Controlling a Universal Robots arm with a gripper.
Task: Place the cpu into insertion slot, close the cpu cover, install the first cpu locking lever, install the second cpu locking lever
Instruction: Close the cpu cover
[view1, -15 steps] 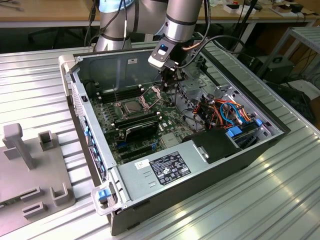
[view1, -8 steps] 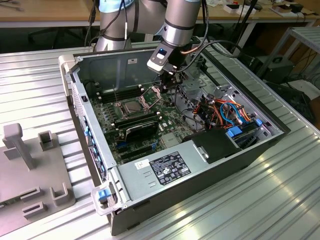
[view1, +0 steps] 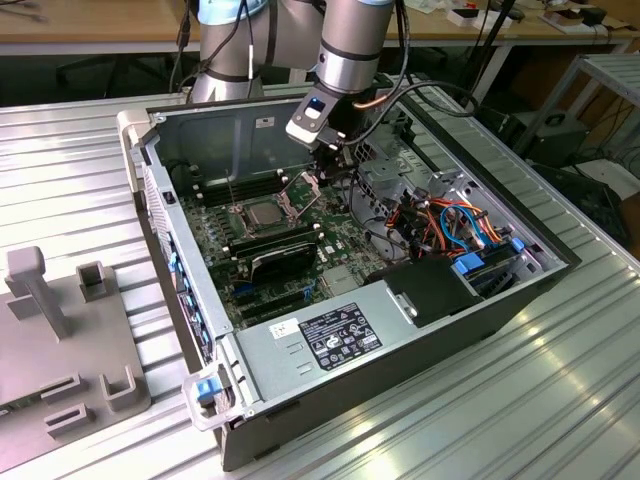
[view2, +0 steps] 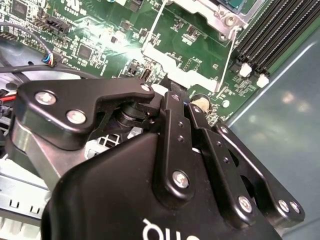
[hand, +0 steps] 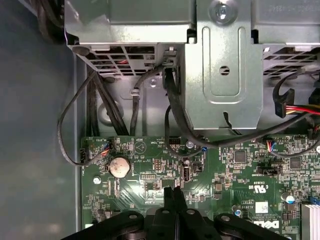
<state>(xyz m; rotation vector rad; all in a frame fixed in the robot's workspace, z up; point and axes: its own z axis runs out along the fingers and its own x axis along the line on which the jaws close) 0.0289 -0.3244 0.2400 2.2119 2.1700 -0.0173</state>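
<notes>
In the exterior view the cpu (view1: 258, 212) lies flat in the insertion slot (view1: 240, 222) on the green board, its silver top showing beside the open cpu cover (view1: 276, 207). One thin locking lever (view1: 232, 190) stands upright at the socket's far side. My gripper (view1: 337, 170) hovers over the board toward the exterior view's right of the socket, apart from it. In both wrist views its black fingers (hand: 174, 196) are pressed together with nothing between them. The second wrist view shows the gripper (view2: 181, 97) near the socket's silver frame (view2: 215, 15) and a wire lever (view2: 229, 52).
The open computer case (view1: 150, 170) walls in the board. A grey drive cage (hand: 220, 65) with black cables and a coin battery (hand: 120, 166) lie just beyond the fingertips. Black memory slots (view2: 272, 35) run beside the socket. A power supply (view1: 330, 335) and coloured cables (view1: 450, 225) fill the near side.
</notes>
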